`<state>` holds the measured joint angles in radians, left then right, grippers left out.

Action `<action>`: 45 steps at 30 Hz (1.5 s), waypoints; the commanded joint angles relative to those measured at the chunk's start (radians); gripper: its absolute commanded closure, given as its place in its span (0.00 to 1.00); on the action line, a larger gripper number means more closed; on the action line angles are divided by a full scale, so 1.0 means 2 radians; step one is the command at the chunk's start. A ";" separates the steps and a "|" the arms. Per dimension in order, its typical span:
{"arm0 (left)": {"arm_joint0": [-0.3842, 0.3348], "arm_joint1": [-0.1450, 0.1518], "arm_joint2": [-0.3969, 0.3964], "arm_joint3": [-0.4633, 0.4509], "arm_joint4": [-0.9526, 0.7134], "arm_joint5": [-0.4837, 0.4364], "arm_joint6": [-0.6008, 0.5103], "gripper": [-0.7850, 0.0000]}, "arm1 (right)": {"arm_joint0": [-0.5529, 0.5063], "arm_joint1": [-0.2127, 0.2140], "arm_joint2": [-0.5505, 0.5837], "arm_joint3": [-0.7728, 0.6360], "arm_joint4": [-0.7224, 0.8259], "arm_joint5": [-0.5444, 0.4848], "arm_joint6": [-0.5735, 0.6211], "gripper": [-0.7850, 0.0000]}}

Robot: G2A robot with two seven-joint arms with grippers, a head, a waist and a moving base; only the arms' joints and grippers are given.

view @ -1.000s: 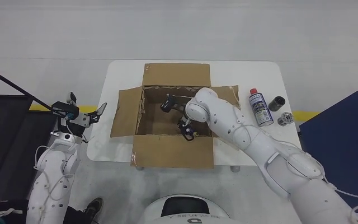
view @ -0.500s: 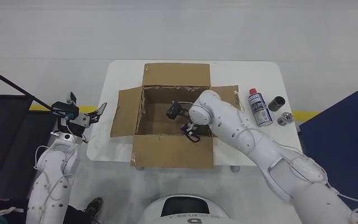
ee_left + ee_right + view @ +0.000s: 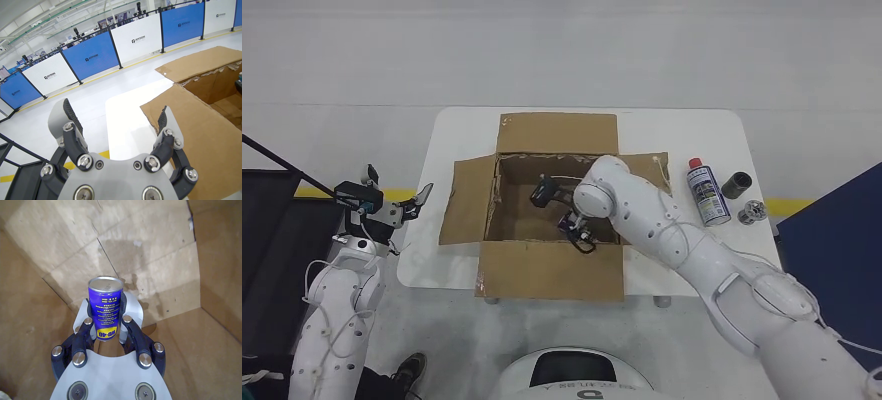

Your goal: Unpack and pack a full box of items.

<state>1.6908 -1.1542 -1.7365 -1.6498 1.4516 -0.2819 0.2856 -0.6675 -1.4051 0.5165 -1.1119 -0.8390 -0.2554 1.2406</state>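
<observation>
Overhead first: down inside the open brown cardboard box (image 3: 552, 272) on the white table (image 3: 447, 150) hangs the right gripper (image 3: 575, 234), clamped on a small blue-and-yellow metal spray can (image 3: 566, 224). Off the table's left edge, well apart from the box: the left gripper (image 3: 398, 184). To the right of the box, on the table: a taller blue spray can with a red cap (image 3: 707, 192), a dark cylinder (image 3: 736, 185) and a small metal part (image 3: 753, 211).

From the left wrist: left gripper (image 3: 115, 106) spread wide, holding nothing, facing the table (image 3: 128, 136) and a box (image 3: 189, 132) flap.

From the right wrist: right gripper (image 3: 105, 307) closed across the can (image 3: 105, 289) about mid-body, flat end facing up toward the camera, other end pointing down at the box's (image 3: 151, 256) inner cardboard. Hard to tell how near.

Probably light, stiff, thin-walled and slick on its printed skin. Best taken across the round body near the middle, firm enough not to slide, gentle enough not to dent.
</observation>
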 commanded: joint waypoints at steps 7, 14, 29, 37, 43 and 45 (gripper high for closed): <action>0.000 0.000 0.000 0.000 0.000 0.000 0.000 0.00 | -0.069 0.039 0.068 -0.097 -0.059 -0.008 -0.123 1.00; 0.000 0.000 0.000 0.000 0.000 0.000 0.000 0.00 | -0.172 0.081 0.173 -0.200 -0.089 -0.055 -0.255 1.00; 0.000 0.000 0.000 0.000 0.000 0.000 0.000 0.00 | -0.298 0.115 0.320 -0.247 -0.059 -0.185 -0.516 1.00; 0.000 0.000 0.000 0.000 0.000 0.000 0.000 0.00 | -0.326 0.123 0.356 -0.265 -0.059 -0.229 -0.572 1.00; 0.000 0.000 0.000 0.000 0.000 0.000 0.000 0.00 | -0.326 0.123 0.356 -0.265 -0.059 -0.229 -0.572 1.00; 0.000 0.000 0.000 0.000 0.000 0.000 0.000 0.00 | -0.326 0.123 0.356 -0.265 -0.059 -0.229 -0.572 1.00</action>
<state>1.6908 -1.1542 -1.7365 -1.6498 1.4516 -0.2819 0.2856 -1.3198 -1.1586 1.2293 -1.6422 -0.9564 -0.7137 0.0962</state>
